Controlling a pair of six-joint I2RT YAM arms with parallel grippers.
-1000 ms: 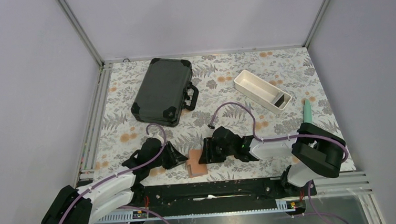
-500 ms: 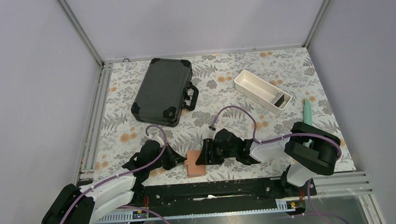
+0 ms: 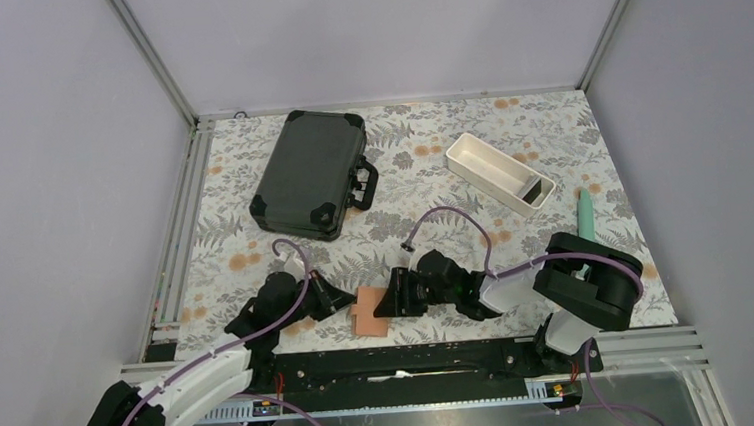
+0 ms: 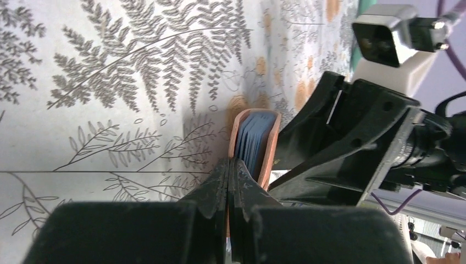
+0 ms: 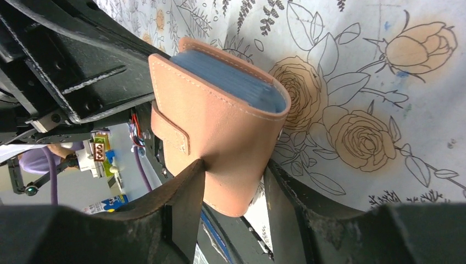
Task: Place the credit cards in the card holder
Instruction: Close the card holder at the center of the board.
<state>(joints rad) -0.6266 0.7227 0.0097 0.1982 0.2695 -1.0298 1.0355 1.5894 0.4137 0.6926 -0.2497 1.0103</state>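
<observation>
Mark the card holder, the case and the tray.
card holder (image 5: pixel 220 126), right wrist view, outer leather face.
case (image 3: pixel 305 173), top view, middle of the lid.
tray (image 3: pixel 495 168), top view, bare floor inside.

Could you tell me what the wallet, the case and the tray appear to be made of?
Wallet: tan leather or imitation, matte, stitched edges; pale blue card sleeves inside, probably clear plastic.
Case: black hard plastic, it seems, moulded ribs, reinforced corners.
Tray: white, smooth, likely plastic or enamelled metal.
</observation>
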